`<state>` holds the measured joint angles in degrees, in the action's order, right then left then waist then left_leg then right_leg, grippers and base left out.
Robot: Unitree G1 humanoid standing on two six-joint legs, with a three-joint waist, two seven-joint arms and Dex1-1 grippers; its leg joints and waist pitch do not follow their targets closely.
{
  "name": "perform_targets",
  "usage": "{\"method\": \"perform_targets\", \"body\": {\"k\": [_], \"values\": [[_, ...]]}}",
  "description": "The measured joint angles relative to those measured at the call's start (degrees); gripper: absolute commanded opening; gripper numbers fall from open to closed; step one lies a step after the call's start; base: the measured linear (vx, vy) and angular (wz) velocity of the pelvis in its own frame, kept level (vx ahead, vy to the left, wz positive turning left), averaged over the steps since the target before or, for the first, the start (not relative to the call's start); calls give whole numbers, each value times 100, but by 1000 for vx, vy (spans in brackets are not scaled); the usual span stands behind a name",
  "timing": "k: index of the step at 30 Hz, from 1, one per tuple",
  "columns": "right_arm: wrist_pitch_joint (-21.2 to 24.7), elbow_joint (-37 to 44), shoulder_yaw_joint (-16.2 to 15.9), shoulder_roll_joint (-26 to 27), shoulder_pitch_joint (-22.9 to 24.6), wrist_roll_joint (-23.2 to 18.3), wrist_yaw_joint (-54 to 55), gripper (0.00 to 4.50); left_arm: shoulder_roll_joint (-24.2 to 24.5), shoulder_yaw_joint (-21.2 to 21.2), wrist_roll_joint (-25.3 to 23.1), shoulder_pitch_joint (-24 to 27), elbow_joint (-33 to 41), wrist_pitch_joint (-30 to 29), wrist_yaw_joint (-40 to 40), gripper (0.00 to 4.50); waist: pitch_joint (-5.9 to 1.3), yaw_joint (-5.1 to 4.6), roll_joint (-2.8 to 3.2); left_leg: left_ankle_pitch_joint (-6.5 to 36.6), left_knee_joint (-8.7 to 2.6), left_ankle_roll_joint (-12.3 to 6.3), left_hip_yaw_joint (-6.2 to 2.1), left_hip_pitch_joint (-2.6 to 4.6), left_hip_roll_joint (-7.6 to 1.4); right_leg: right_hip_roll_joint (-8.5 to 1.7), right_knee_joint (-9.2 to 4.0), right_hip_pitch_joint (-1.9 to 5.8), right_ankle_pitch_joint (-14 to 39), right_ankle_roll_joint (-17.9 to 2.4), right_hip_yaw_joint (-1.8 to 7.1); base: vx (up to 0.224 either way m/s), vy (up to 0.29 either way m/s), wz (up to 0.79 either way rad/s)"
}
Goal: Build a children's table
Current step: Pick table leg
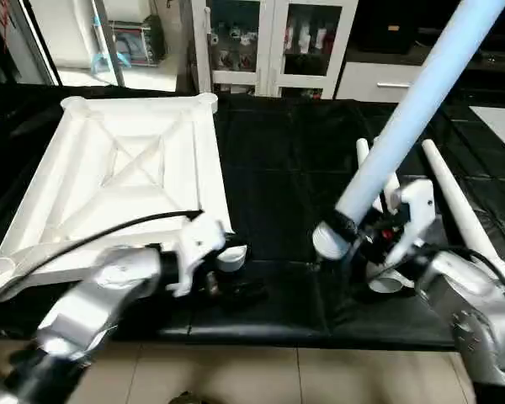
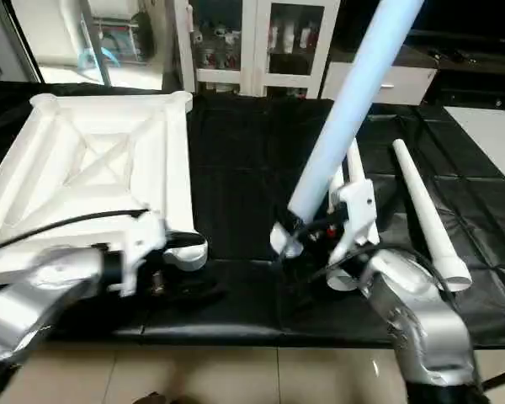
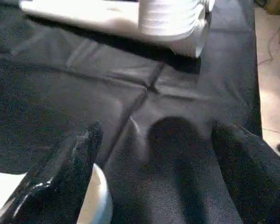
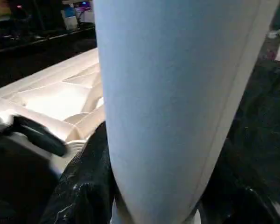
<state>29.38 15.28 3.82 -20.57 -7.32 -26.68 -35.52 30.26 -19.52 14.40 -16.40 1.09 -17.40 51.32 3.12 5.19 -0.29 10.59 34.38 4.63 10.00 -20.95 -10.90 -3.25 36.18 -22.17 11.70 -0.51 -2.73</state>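
The left gripper (image 1: 227, 282) is held low with fingers (image 3: 60, 177) spread wide; the right gripper (image 1: 353, 234) is clamped around a leg (image 1: 412, 109).

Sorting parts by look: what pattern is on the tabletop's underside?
Plain white, with raised ribs crossing in an X on the tabletop; clearest in the left eye view.

Left claw (image 3: 154, 186) spread over black mat (image 3: 84, 79); threaded leg (image 3: 172, 23) beyond.

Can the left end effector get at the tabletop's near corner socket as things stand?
Probably yes. The left end effector is open and empty right beside the near corner socket of the tabletop, with nothing between them.
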Motion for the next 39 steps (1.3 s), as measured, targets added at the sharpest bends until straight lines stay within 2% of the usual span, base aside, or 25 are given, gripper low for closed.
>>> {"method": "perform_targets", "body": {"k": [5, 10, 16, 18, 21, 27, 32, 39], "values": [[33, 32, 9, -64, 15, -11, -10, 188, -208, -75, -9, -88, -169, 23, 96, 417, -2, -16, -31, -2, 2, -15, 3, -1, 0, 0, -2, -1, 1, 1, 2, 0, 0, 0], [61, 29, -5, -96, -7, -13, -53, 188, -345, -215, -357, -300, -708, 365, 43, 417, -2, -12, -51, -5, 2, -33, 5, -3, 1, -1, -3, -1, 1, 2, 3, 0, 0, 0], [152, 15, -43, -113, -35, -21, -66, 188, -378, -256, -760, -515, -1268, 697, -137, 417, -5, -7, -125, -3, 1, -38, 7, -4, 1, -2, -4, -2, 1, 3, 3, 0, 0, 0], [153, -47, -86, -112, -137, -20, -70, 188, -382, -298, -961, -702, -1535, 870, -281, 417, -5, -6, -167, -4, 1, -37, 7, -2, -1, -2, -3, -3, 1, 3, 1, 0, 0, 0], [153, -75, -102, -112, -183, -18, -76, 188, -427, -323, -1190, -922, -1933, 1100, -529, 417, -10, -6, -196, -4, 6, -38, 7, -2, 0, -3, -4, 0, 0, 4, 3, 0, 0, 0], [153, -117, -97, -85, -260, -17, -41, 188, -755, -346, -1638, -1465, -2920, 1776, -1071, 417, -8, 19, -200, -4, 7, -38, 7, -7, 1, -5, -3, -2, -4, 1, 1, 0, 0, 0], [152, -119, -90, -99, -273, -18, -10, 188, -905, -348, -1880, -1855, -3499, 2153, -1275, 417, -8, -2, -200, -3, 5, -40, 7, -7, 0, -5, -3, -3, -4, 0, 1, 0, 0, 0], [153, -122, -90, -101, -272, -18, -2, 188, -915, -369, -2081, -2065, -3982, 2447, -1523, 417, -7, -2, -200, -3, 6, -40, 7, -6, -1, -5, -3, -3, -5, -1, 0, 0, 0, 0]]}}
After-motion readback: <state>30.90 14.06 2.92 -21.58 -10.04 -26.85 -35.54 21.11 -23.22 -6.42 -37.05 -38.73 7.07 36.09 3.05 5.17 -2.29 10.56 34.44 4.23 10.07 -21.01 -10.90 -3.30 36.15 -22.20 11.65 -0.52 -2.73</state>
